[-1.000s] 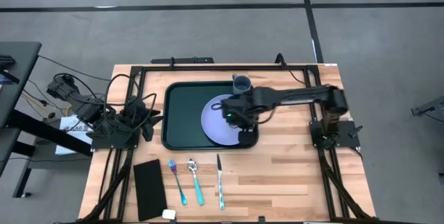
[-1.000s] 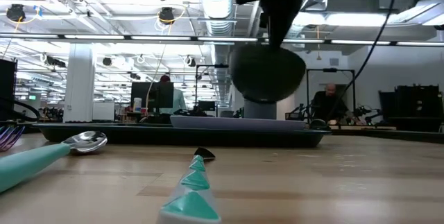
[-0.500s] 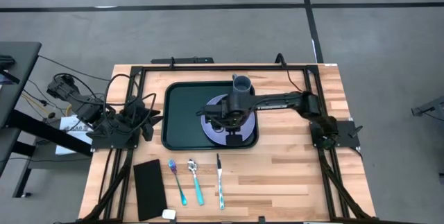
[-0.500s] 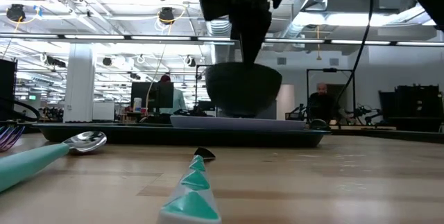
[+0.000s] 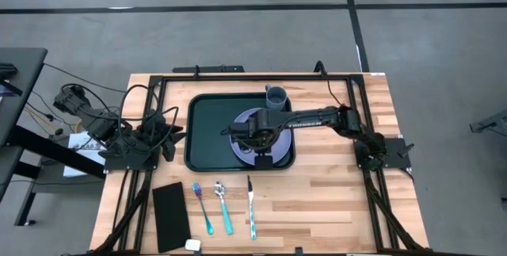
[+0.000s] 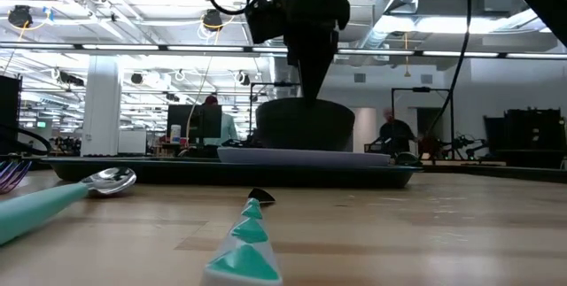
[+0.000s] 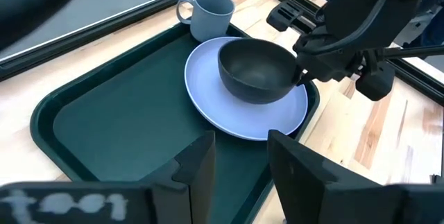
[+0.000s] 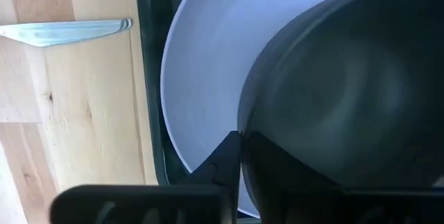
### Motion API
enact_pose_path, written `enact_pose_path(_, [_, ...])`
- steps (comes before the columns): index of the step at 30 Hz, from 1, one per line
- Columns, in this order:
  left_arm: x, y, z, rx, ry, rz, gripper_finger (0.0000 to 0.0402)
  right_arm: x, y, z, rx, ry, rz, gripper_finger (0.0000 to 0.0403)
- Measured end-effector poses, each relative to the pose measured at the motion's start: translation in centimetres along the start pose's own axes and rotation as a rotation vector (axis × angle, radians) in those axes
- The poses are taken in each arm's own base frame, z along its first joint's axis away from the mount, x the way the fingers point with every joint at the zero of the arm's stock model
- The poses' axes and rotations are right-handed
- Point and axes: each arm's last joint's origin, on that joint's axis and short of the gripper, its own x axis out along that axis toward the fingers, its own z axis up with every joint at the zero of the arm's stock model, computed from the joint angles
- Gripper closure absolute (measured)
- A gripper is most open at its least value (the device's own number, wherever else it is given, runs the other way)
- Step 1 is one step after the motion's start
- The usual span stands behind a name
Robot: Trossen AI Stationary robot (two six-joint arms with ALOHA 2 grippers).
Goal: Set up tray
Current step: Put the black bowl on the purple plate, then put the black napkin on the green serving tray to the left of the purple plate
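The dark green tray [image 5: 207, 129] lies on the far middle of the table and holds a pale blue plate [image 5: 242, 150] and a grey mug [image 5: 276, 96]. A dark bowl [image 7: 258, 71] sits over the plate's middle [image 6: 304, 125]. My right gripper [image 5: 264, 131] is shut on the bowl, reaching in from the table's right. My left gripper [image 7: 239, 158] is open and empty at the tray's left edge [image 5: 170, 133]. My right gripper holds the bowl by its rim [image 7: 297, 77] on the near side. One finger [image 8: 229, 160] lies against the outside wall; the bowl hides the other. The fingers come from above, pointing down. The bowl is upright, its base at the plate [image 6: 301, 154].
A fork [image 5: 203, 207], a spoon [image 5: 223, 207] and a knife [image 5: 250, 207] lie on the near part of the table, with a flat black napkin [image 5: 170, 216] to their left. Black frame rails run along the table's left, right and far sides.
My right gripper has gone toward the table's left edge and down with the bowl. The bowl hung above the plate's right side; now it is low over the plate's middle, upright.
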Motion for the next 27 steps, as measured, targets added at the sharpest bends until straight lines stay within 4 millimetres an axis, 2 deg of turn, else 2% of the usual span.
enact_pose_path(10, [0.0,0.0,0.0,0.000,0.001,0.000,0.0280,0.0,0.0,-0.1,0.030,0.004,0.005,0.0333])
enact_pose_path(13, [0.0,0.0,0.0,0.000,0.001,0.000,0.0280,-1.0,0.1,-0.2,0.043,0.008,0.006,0.0326])
enact_pose_path(17, [0.0,0.0,0.0,0.001,0.009,-0.004,0.0280,-3.0,0.2,0.2,0.095,-0.060,0.061,0.0321])
enact_pose_path(20, [0.0,0.0,-0.1,0.001,0.026,-0.012,0.0280,-6.1,0.9,-0.3,0.057,-0.188,0.182,0.0320])
enact_pose_path(24, [0.0,-0.1,-0.1,-0.013,0.033,-0.015,0.0280,-11.0,2.5,-2.6,-0.058,-0.377,0.243,0.0320])
enact_pose_path(27, [0.1,-0.2,-0.1,-0.034,0.031,-0.012,0.0280,-12.8,3.3,-4.9,-0.088,-0.448,0.248,0.0320])
